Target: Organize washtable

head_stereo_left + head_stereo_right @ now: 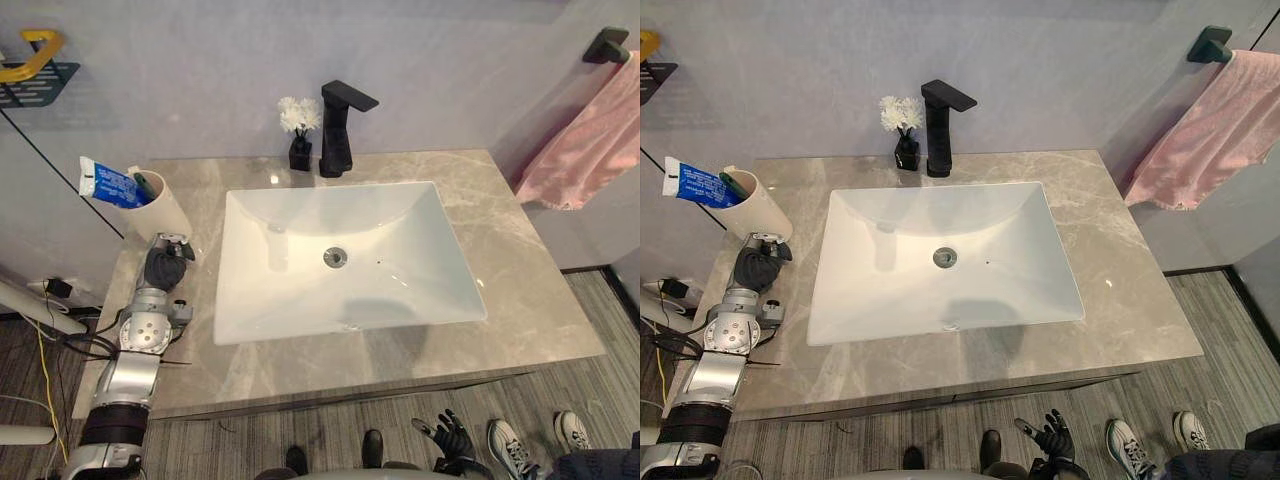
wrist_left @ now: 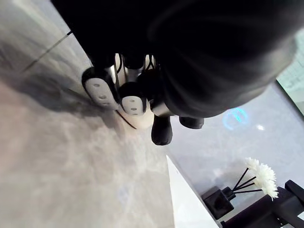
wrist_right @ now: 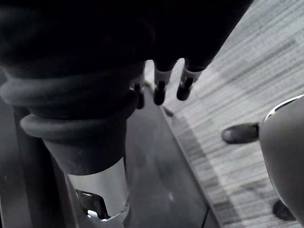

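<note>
Cup [image 1: 165, 210] tilted, left hand [image 1: 165, 268] curled round its base, arm stretched forward, right hand [image 1: 452, 436] hanging low, uncurled

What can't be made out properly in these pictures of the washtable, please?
Left hand and tilted cream cup: in the eye views the hand's dark cover hides whether it grips the cup.
Dark green item beside the blue-and-white tube in the cup: too small to identify.
Pink towel: cut off by the left eye view's right edge.
Yellow object on the black wall shelf: cut off by the left edge.
</note>
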{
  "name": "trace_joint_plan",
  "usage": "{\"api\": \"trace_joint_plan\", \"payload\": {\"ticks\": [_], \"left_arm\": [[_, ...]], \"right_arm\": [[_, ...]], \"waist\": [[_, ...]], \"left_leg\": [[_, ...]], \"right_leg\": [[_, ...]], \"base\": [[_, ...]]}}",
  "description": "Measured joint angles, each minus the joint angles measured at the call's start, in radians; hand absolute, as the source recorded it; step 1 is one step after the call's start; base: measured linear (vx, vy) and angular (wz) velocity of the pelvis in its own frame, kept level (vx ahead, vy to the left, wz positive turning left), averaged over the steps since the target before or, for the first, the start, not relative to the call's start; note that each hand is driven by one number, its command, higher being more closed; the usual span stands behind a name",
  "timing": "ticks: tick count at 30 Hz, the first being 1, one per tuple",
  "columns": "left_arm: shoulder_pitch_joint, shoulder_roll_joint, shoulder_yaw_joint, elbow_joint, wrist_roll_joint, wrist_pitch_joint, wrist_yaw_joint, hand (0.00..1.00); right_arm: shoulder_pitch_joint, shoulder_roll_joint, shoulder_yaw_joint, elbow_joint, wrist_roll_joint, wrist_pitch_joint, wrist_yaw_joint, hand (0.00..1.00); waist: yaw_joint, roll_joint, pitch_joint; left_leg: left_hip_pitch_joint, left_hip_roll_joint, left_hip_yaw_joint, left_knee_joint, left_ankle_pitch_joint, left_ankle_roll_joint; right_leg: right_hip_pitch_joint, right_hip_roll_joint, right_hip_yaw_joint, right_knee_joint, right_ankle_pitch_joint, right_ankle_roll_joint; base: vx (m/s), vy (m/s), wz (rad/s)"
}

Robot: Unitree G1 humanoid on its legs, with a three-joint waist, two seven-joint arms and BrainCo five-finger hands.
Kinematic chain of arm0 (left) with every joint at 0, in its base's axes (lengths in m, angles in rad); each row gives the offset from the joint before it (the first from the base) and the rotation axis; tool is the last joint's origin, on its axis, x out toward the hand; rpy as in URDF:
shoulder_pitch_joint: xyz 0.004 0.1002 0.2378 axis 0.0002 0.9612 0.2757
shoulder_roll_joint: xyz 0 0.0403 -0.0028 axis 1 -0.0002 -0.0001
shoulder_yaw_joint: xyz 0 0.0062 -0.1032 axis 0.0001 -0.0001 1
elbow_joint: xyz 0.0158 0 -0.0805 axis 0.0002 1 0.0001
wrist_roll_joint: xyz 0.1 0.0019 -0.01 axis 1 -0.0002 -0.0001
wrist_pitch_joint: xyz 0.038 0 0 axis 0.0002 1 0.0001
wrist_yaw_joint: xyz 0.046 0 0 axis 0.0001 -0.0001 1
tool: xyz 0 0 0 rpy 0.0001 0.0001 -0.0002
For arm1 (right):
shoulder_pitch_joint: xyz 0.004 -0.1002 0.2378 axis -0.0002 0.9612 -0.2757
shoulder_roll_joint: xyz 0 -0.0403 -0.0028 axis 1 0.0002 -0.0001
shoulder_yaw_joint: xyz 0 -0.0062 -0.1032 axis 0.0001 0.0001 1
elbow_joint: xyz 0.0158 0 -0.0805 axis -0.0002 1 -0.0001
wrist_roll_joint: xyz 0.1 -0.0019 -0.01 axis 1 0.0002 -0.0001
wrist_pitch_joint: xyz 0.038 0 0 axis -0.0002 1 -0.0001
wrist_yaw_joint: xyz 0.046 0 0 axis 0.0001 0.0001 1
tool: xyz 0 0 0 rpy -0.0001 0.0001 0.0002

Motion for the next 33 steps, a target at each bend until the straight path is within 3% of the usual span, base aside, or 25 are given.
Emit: {"api": "trace_joint_plan", "payload": {"ticks": [7, 12, 14, 21, 22, 27, 33], "left_arm": [[0.167, -0.135, 0.003, -0.278, -0.041, -0.007, 0.032, 1.00], [0.244, -0.236, 0.046, -0.430, -0.134, -0.052, 0.046, 1.00], [0.283, -0.293, 0.116, -0.476, -0.193, -0.075, 0.064, 1.00], [0.438, -0.456, 0.345, -0.518, -0.380, -0.111, 0.096, 1.00], [0.444, -0.474, 0.363, -0.506, -0.399, -0.113, 0.099, 0.00], [0.442, -0.556, 0.439, -0.311, -0.506, -0.112, 0.108, 0.00], [0.409, -0.577, 0.399, 0.062, -0.571, -0.075, 0.107, 0.00]], "right_arm": [[-0.015, 0.000, -0.006, 0.002, 0.000, 0.000, 0.000, 0.00], [-0.028, 0.001, -0.006, 0.026, 0.001, 0.001, 0.001, 0.00], [-0.030, 0.001, -0.007, 0.047, 0.002, 0.003, 0.001, 0.00], [-0.028, 0.017, -0.035, 0.052, 0.035, 0.021, -0.007, 0.00], [-0.022, 0.019, -0.035, 0.052, 0.041, 0.024, -0.010, 0.00], [-0.008, 0.020, -0.035, 0.053, 0.065, 0.045, -0.026, 0.00], [0.012, 0.023, -0.034, 0.054, 0.097, 0.054, -0.053, 0.00]], "waist": [[0.006, 0.001, 0.000], [0.028, 0.008, 0.001], [0.059, 0.015, 0.002], [0.069, 0.041, -0.013], [0.083, 0.041, -0.015], [0.082, 0.037, -0.027], [0.084, 0.032, -0.051]], "left_leg": [[-0.009, -0.004, -0.039, 0.006, 0.001, 0.001], [-0.012, -0.008, -0.084, 0.028, -0.002, 0.003], [-0.012, -0.011, -0.090, 0.034, -0.003, 0.005], [0.006, -0.019, -0.145, 0.023, -0.004, 0.002], [0.006, -0.019, -0.150, 0.025, -0.003, 0.004], [0.006, -0.019, -0.185, 0.035, -0.001, 0.005], [0.007, -0.015, -0.193, 0.041, 0.004, 0.000]], "right_leg": [[0.010, -0.005, -0.056, 0.000, 0.000, 0.000], [0.038, -0.015, -0.086, 0.000, -0.001, 0.000], [0.045, -0.018, -0.102, 0.000, -0.002, -0.001], [0.099, -0.031, -0.181, 0.000, -0.027, 0.003], [0.103, -0.031, -0.189, 0.000, -0.028, 0.002], [0.125, -0.033, -0.244, 0.000, -0.038, -0.001], [0.140, -0.034, -0.281, 0.000, -0.049, 0.004]], "base": [[-0.01, -0.020, 0.15], [-0.04, -0.014, 0.28], [-0.09, -0.021, 0.10], [-0.06, -0.013, 0.31], [-0.01, -0.019, 0.19], [-0.01, -0.027, 0.22], [0.00, -0.026, 0.11]]}}
